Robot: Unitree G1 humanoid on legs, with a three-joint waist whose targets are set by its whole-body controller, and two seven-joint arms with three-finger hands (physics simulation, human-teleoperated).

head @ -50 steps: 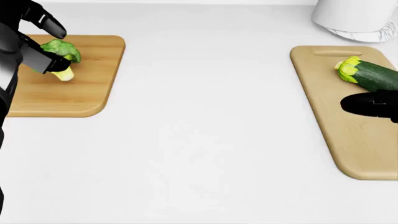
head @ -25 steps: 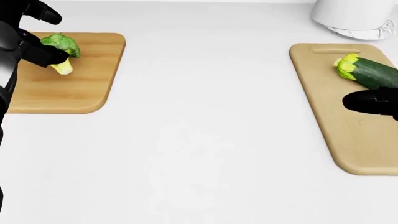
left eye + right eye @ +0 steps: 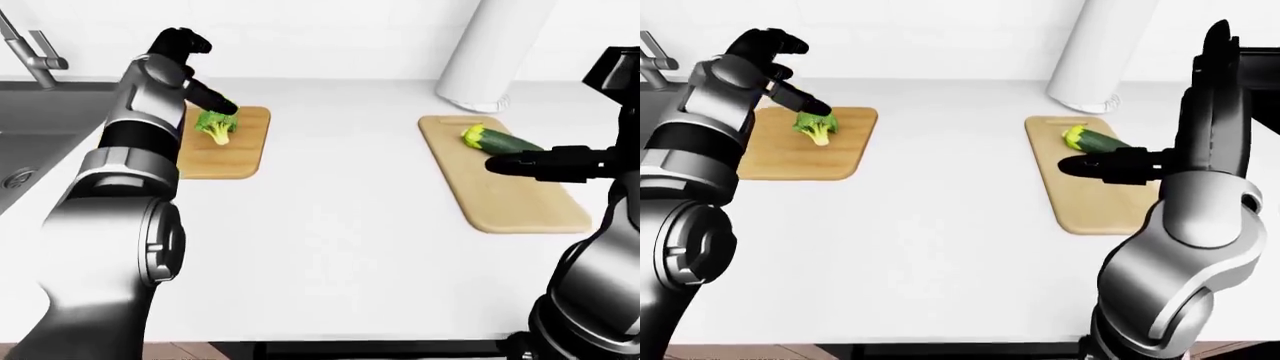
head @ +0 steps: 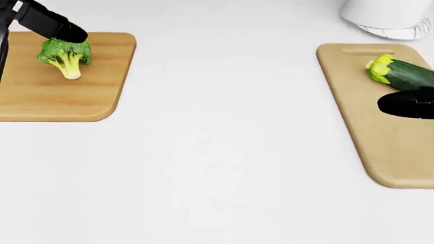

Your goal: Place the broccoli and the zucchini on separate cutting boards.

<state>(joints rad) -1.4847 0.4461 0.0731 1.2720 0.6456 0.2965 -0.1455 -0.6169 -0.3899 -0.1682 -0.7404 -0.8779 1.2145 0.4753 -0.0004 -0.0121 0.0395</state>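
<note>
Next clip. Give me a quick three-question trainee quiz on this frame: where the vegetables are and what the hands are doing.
1. True or false: the broccoli and the zucchini lie on the same board.
2. The broccoli's stem points toward the head view's: A) top B) bottom C) right
3. Fill in: the board on the view's right holds the ____.

Key:
1. False; the broccoli lies on the left board.
2. B
3. Zucchini; the right hand hovers beside it, the left hand by the broccoli.

Bare counter [image 4: 217,152] (wide) separates both boards [image 4: 102,96].
</note>
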